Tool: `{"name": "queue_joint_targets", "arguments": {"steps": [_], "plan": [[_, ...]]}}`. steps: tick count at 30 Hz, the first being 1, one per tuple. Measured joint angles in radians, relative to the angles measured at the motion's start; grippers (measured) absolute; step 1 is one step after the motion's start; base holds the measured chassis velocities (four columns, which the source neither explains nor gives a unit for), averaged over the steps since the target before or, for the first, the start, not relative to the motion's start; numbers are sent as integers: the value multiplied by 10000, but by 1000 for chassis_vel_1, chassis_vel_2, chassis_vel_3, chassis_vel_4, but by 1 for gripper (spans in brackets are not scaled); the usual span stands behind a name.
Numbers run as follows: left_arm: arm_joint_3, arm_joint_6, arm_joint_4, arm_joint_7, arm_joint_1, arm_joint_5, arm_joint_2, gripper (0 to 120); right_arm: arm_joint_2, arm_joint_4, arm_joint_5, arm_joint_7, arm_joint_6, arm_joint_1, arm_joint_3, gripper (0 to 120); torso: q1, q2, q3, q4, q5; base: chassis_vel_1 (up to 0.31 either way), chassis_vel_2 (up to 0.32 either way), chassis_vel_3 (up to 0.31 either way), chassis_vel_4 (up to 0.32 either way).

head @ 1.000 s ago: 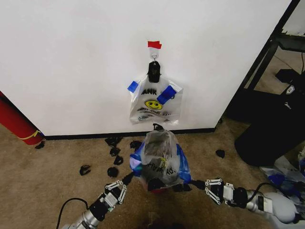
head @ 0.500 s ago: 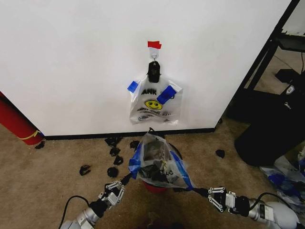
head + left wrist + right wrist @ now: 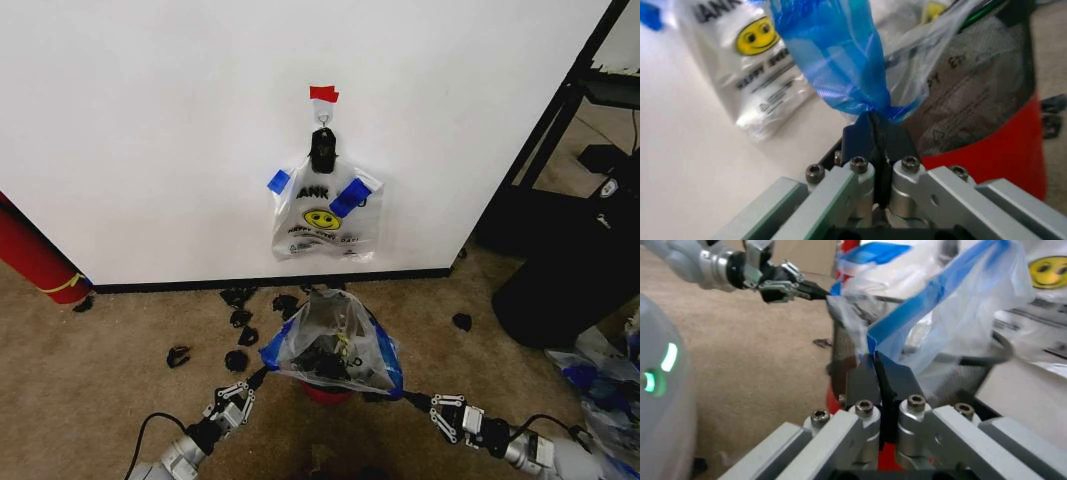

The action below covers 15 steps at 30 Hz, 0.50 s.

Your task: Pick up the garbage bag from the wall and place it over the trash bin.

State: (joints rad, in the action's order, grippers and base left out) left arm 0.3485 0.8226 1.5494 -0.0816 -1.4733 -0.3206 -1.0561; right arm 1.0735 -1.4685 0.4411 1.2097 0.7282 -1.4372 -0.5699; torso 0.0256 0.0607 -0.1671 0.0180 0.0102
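My left gripper (image 3: 262, 373) and right gripper (image 3: 408, 396) are each clamped on blue-taped rim of the crinkly see-through garbage bag (image 3: 330, 345). The bag hangs spread over the small round red trash bin (image 3: 325, 393).

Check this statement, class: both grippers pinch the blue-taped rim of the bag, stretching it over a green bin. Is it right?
Not quite. The trash bin is red, not green, as the left wrist view shows. The rest holds: the left gripper and right gripper pinch the taped rim of the garbage bag, stretching it over the bin.

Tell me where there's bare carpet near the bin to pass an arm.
Bare carpet lies between the red cylinder and the black scraps. Crowded: trash bin under the garbage bag, stretched by left gripper and right gripper.
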Motion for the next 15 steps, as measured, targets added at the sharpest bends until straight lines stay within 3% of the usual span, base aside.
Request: {"name": "queue_joint_targets", "arguments": {"steps": [15], "plan": [[-99, -38, -553, -108, 759, -450, 504, 0, -136, 76, -187, 849, -47, -310, -256, 0, 0, 0, 0, 1, 0, 0, 0, 0, 0]]}}
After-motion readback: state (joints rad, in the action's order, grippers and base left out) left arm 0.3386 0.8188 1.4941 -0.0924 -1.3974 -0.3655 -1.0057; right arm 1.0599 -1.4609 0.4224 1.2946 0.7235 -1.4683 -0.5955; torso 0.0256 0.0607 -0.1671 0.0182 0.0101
